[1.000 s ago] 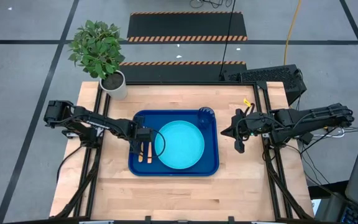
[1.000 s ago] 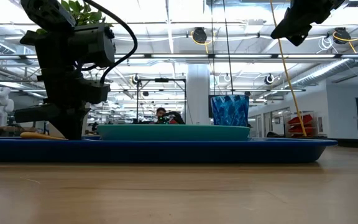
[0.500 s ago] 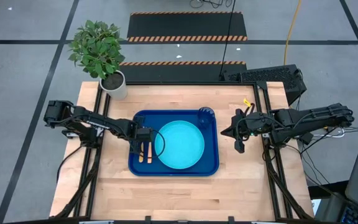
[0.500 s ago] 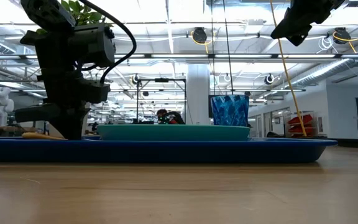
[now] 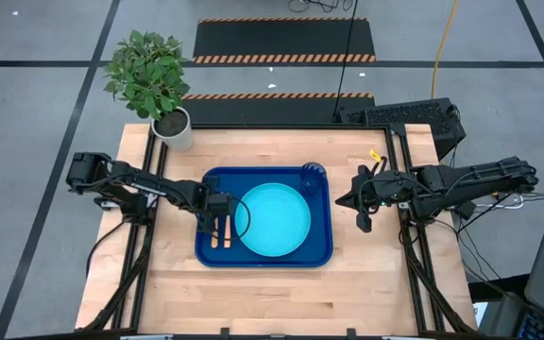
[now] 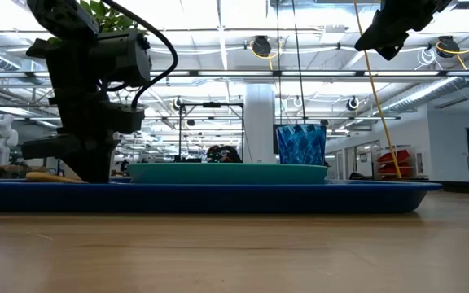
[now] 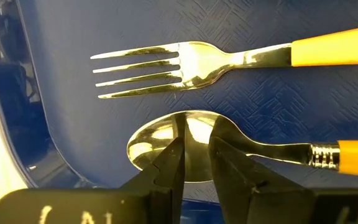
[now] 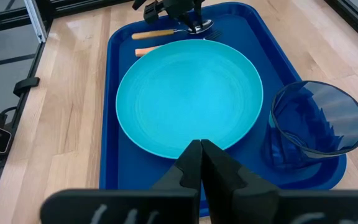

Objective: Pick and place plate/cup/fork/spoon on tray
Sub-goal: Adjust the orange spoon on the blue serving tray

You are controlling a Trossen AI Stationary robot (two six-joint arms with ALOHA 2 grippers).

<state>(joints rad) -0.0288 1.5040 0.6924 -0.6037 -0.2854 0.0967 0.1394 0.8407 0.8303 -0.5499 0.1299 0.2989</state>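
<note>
Left wrist view, left tool [image 7: 196, 163] narrowly parted over spoon [image 7: 229, 146] bowl, fork [image 7: 229, 62] beside, right tool [image 8: 202, 163] closed.

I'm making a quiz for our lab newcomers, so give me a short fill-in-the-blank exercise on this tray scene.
1. The plate, cup, fork and spoon all lie on the ____.
2. The left gripper is right above the ____.
3. The spoon lies beside the ____.
4. The right gripper holds ____.

Missing words: tray; spoon; fork; nothing
</note>
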